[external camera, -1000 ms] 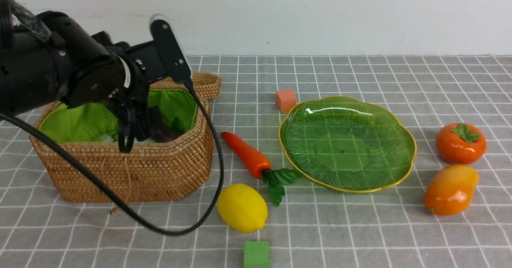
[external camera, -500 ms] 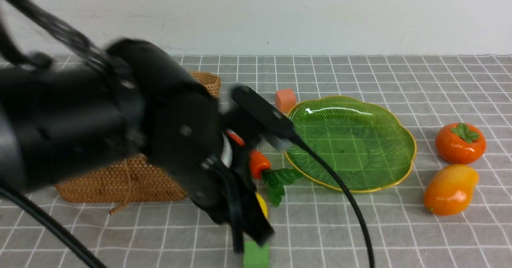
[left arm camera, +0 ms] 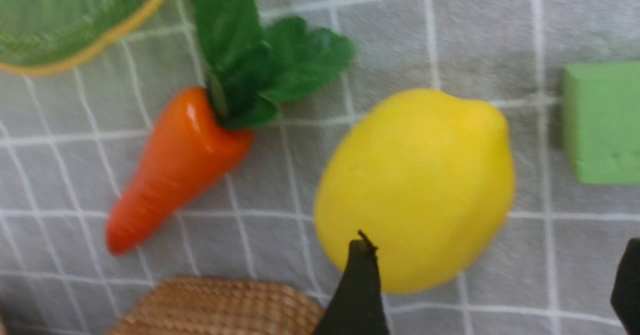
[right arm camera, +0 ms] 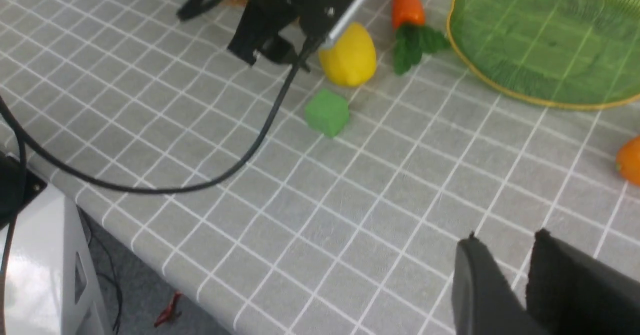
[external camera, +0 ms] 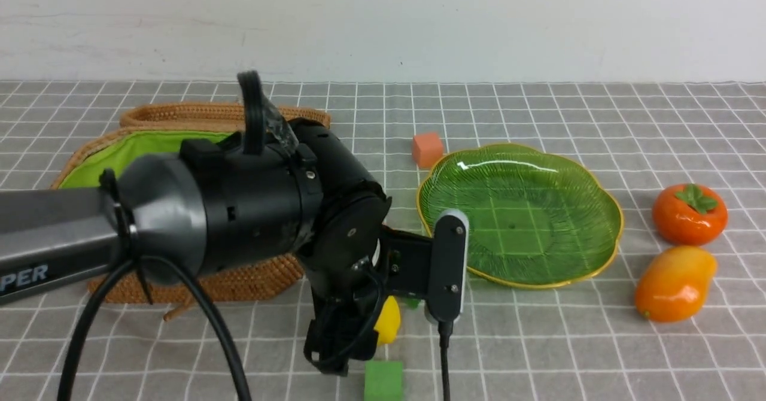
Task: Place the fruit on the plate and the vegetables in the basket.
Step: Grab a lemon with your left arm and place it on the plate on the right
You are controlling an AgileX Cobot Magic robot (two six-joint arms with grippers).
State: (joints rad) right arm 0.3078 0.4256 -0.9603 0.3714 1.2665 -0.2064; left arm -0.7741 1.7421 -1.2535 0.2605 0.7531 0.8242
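Front view: the left arm comes in from the left, low across the basket, its wrist bent down so the left hand points at the counter just in front of the basket. The hand is over the lemon, of which only a yellow sliver shows. The plate holds no fruit; the persimmon and mango lie right of it, an orange cube behind it, a green cube nearest the camera

Left wrist view: the carrot, hidden by the arm from the front, lies on the counter between plate rim and basket corner, beside the lemon. The hand's fingers stand wide apart, one tip over the lemon's near side, seemingly not touching, though blur leaves that unsure

Right wrist view: the right hand hovers over bare counter, well apart from the lemon, fingers narrowly apart, holding nothing
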